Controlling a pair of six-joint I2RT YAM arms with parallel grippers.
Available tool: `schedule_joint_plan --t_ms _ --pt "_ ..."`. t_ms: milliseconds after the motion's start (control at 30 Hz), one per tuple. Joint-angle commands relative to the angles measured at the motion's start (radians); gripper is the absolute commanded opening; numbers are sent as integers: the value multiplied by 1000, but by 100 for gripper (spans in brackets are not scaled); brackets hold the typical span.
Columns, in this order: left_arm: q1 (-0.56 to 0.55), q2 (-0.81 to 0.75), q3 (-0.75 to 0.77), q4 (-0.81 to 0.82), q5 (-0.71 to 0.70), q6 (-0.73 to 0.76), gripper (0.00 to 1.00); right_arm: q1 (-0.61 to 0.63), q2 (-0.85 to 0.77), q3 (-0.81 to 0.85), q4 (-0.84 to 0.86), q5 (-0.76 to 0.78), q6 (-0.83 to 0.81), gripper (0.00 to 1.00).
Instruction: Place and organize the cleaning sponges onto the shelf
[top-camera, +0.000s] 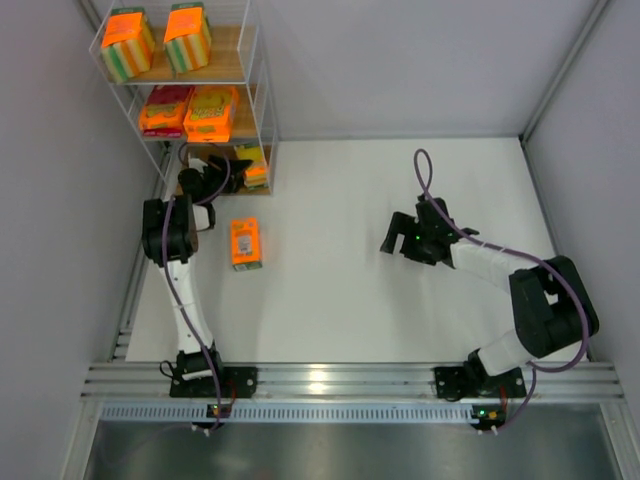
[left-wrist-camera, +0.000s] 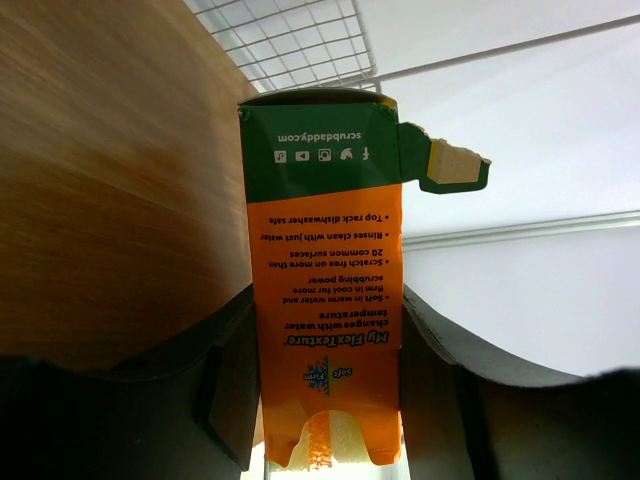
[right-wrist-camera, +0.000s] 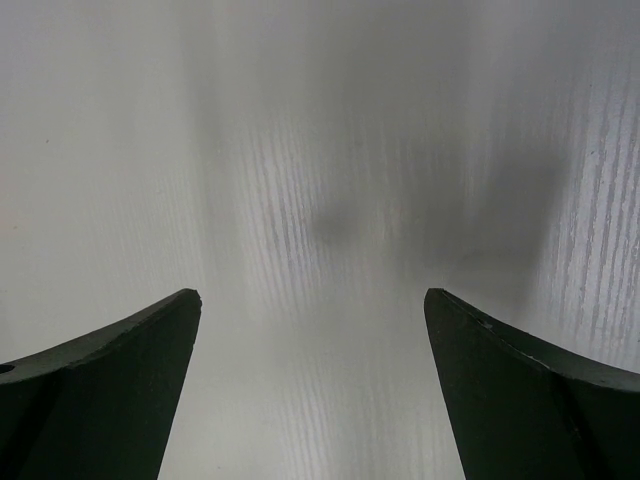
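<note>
The white wire shelf (top-camera: 262, 90) stands at the far left. Its top board holds two blocky striped sponge packs (top-camera: 128, 42) (top-camera: 188, 37). The middle board holds two flat packs (top-camera: 165, 108) (top-camera: 210, 112). My left gripper (top-camera: 236, 168) reaches into the bottom level, shut on an orange and green sponge pack (top-camera: 254, 165). In the left wrist view this pack (left-wrist-camera: 325, 250) stands between my fingers (left-wrist-camera: 440, 360), beside the wooden board (left-wrist-camera: 100, 200). Another orange pack (top-camera: 245, 243) lies on the table near the left arm. My right gripper (top-camera: 396, 240) is open and empty over the table (right-wrist-camera: 312, 300).
The white table (top-camera: 380, 300) ends at grey walls on the left, back and right. The shelf's wire side frame (left-wrist-camera: 300, 40) shows above the held pack. An aluminium rail (top-camera: 340, 380) runs along the near edge by the arm bases.
</note>
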Motion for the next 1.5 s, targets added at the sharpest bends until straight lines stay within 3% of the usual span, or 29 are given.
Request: schedule_joint_plan --t_ms 0,167,433,700,833,1067,1200,1467 --pt "-2 36 79 -52 72 -1 45 -14 -34 -4 36 12 0 97" --pt "-2 4 85 -158 75 99 52 -12 -37 -11 41 7 3 97" --pt "5 -40 113 -301 72 197 72 -12 -54 -11 36 -5 -3 97" --pt "37 -94 19 -306 0 174 76 -12 -31 -14 51 -28 3 98" --pt "53 -151 -43 -361 -57 200 83 -12 -28 -20 61 -31 2 98" --pt "57 -212 -114 -387 -189 215 79 -12 -10 -29 82 -63 13 98" --pt "59 -201 -94 -387 -183 200 67 -12 -21 -38 84 -55 13 98" --pt "47 -177 -24 -386 -167 192 56 -12 -11 -38 84 -58 11 98"
